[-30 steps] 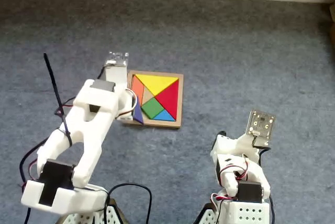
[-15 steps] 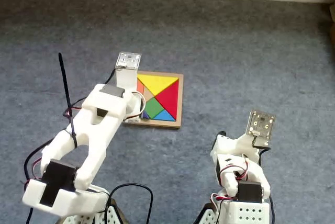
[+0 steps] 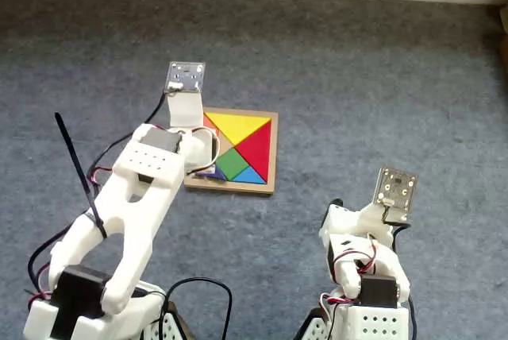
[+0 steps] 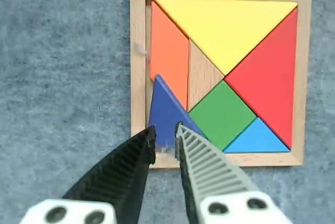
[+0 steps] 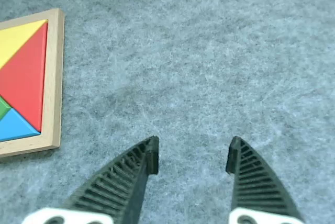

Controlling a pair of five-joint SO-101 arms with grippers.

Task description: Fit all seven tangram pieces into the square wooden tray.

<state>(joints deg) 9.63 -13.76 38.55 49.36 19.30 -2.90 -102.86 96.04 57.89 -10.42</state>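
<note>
The square wooden tray lies on the carpet holding yellow, red, orange, green and light blue pieces. A bare wooden gap shows between the orange and yellow pieces. A dark blue triangle lies at the tray's near left corner, partly over the frame. My left gripper is almost shut, its tips over that triangle's near edge. My right gripper stands open above bare carpet to the right of the tray, nothing between its fingers.
Grey-blue carpet surrounds the tray on all sides. The left arm covers the tray's left edge in the high view. The right arm sits near the front, right of the tray. A black cable rises beside the left arm.
The left arm has shifted towards the tray and its wrist has moved farther back. The dark blue triangle is still at the tray's corner, partly over the frame. The right arm stayed still.
</note>
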